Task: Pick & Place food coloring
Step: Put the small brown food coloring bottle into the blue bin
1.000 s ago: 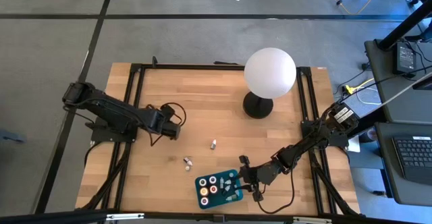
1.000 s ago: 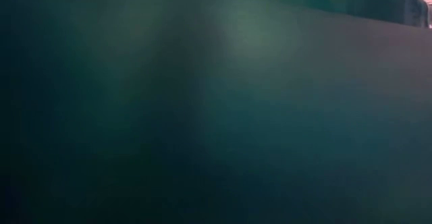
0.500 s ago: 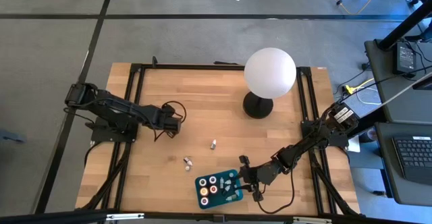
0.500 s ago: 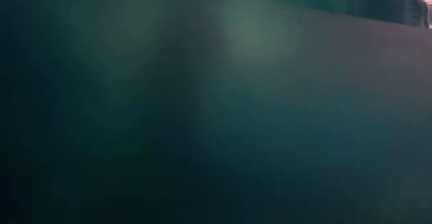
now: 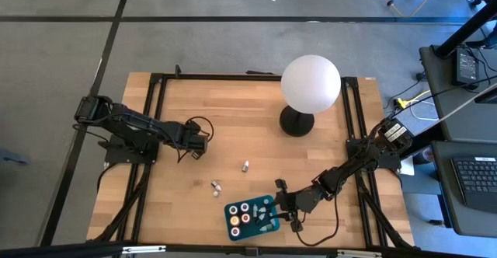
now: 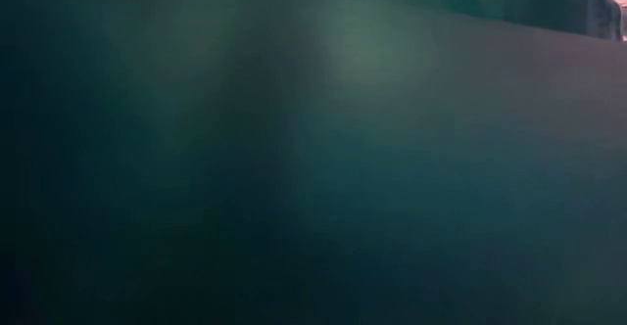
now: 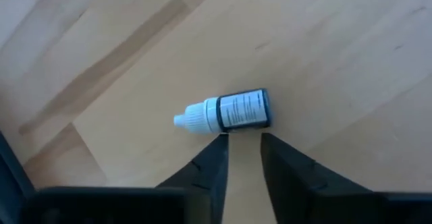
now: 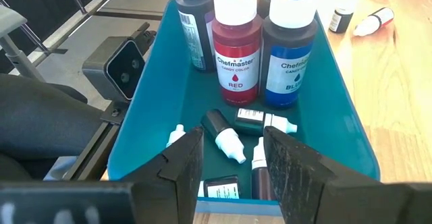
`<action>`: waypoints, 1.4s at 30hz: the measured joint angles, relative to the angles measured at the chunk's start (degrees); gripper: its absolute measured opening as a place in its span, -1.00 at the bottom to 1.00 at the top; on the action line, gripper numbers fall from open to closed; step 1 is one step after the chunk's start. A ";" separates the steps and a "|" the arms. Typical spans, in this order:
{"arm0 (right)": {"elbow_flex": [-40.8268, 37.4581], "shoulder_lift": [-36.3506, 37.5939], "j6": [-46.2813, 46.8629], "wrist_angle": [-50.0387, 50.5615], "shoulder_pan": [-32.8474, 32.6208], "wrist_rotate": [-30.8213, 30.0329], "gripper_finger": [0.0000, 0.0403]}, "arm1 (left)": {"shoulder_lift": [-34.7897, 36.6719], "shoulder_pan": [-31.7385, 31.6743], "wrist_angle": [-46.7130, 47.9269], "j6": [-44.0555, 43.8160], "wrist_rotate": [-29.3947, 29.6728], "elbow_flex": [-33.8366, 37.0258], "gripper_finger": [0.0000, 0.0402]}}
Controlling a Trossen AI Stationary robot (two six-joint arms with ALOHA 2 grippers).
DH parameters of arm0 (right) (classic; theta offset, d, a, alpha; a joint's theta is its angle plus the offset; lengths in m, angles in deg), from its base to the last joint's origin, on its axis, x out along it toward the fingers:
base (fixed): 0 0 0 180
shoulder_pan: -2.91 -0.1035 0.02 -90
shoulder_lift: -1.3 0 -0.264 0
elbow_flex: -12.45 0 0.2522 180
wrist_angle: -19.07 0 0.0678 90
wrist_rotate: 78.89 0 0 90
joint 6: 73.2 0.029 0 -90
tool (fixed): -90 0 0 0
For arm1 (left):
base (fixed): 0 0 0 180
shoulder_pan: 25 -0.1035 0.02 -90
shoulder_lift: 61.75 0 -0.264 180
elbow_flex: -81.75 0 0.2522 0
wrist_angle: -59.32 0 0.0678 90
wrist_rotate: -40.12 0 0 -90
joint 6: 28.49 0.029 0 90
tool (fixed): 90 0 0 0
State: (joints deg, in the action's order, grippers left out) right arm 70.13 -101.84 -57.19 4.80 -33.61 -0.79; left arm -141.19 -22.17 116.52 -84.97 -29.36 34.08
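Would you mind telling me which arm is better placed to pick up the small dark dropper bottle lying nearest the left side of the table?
Left. The left gripper hangs right beside the small dark white-capped dropper bottle, fingers closing and apart from it. The right gripper sits over the teal rectangular tray, across the table.

Table (image 5: 233, 118): light wood, plank grain, black frame rails. Tray (image 8: 158, 96): teal. In it: red bottle (image 8: 237, 45) with red cap and white "RED" lettering, blue-liquid bottle (image 8: 288, 55) with blue cap, dark bottle (image 8: 193, 28) with pale label, small dark droppers (image 8: 223, 134) with white caps. Dropper bottle (image 7: 226, 112) on the wood: dark body, white label with fine print, white cap. Lamp (image 5: 311, 84): white globe, black base. Both arms black.
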 joint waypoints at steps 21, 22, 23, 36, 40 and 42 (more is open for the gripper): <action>0.02 0.02 0.02 0.09 0.00 0.02 -0.21 | 1.02 3.16 2.74 4.31 -12.17 -0.87 -0.81; 0.02 0.02 0.00 0.08 0.00 0.02 -0.21 | 1.51 3.38 3.58 4.85 -11.50 -1.44 -0.81; 0.02 0.02 0.00 0.09 0.00 0.00 -0.21 | 2.16 3.55 4.17 5.31 -10.42 -2.03 -0.81; 0.02 0.04 -1.56 0.31 0.00 0.06 -0.20 | 4.13 1.30 4.82 6.72 -2.32 -3.74 -0.15; 0.02 0.04 -1.56 0.31 0.00 0.07 -0.21 | 4.13 0.92 4.24 6.80 -4.28 -3.74 0.15; 0.02 0.04 -1.56 0.31 0.00 0.07 -0.21 | 4.13 0.96 3.79 6.01 -4.18 -3.74 0.23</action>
State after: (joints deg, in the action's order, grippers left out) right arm 70.15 -101.79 -58.75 5.10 -33.61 -0.73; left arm -137.06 -21.21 120.31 -78.96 -33.54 30.34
